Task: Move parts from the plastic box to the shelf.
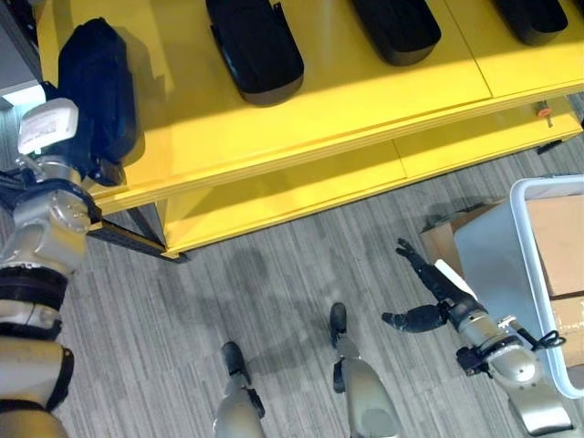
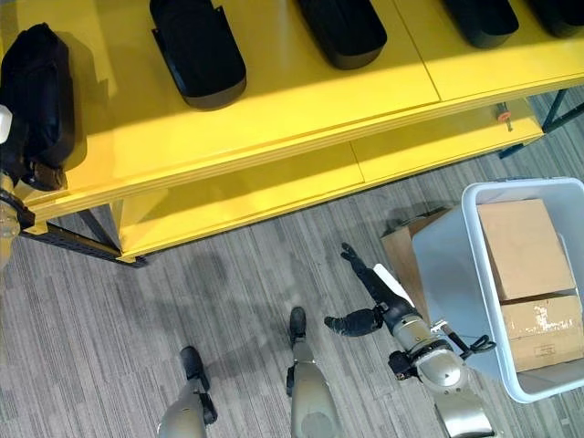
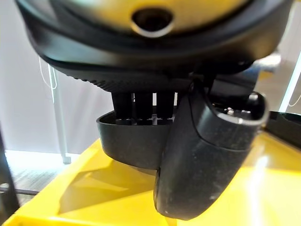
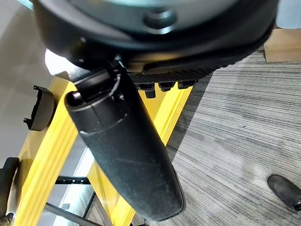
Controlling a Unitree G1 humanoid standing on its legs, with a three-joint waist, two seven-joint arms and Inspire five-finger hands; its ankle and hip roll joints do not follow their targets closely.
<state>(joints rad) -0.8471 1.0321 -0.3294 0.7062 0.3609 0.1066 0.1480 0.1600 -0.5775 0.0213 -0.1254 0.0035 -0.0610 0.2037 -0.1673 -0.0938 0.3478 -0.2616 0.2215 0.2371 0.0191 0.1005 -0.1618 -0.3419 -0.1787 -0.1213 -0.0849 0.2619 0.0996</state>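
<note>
My left hand (image 3: 202, 160) holds a black moulded part (image 1: 96, 87) at the left end of the yellow shelf (image 1: 365, 96). Its fingers (image 3: 143, 106) reach inside the part's rim and the thumb presses on the outer wall, with the part (image 3: 131, 146) held just above the yellow top. Further along that top lie other black parts (image 1: 255, 46), (image 1: 397, 27). The pale plastic box (image 2: 470, 237) stands on the floor at the right with cardboard boxes (image 2: 520, 246) inside. My right hand (image 1: 429, 292) hangs open over the floor just left of the box, holding nothing.
A lower yellow shelf level (image 1: 301, 187) juts out under the top. A small orange item (image 1: 544, 112) sits at its right end. Brown cardboard (image 1: 443, 239) leans by the box. Grey striped floor (image 1: 274, 274) lies between shelf and box.
</note>
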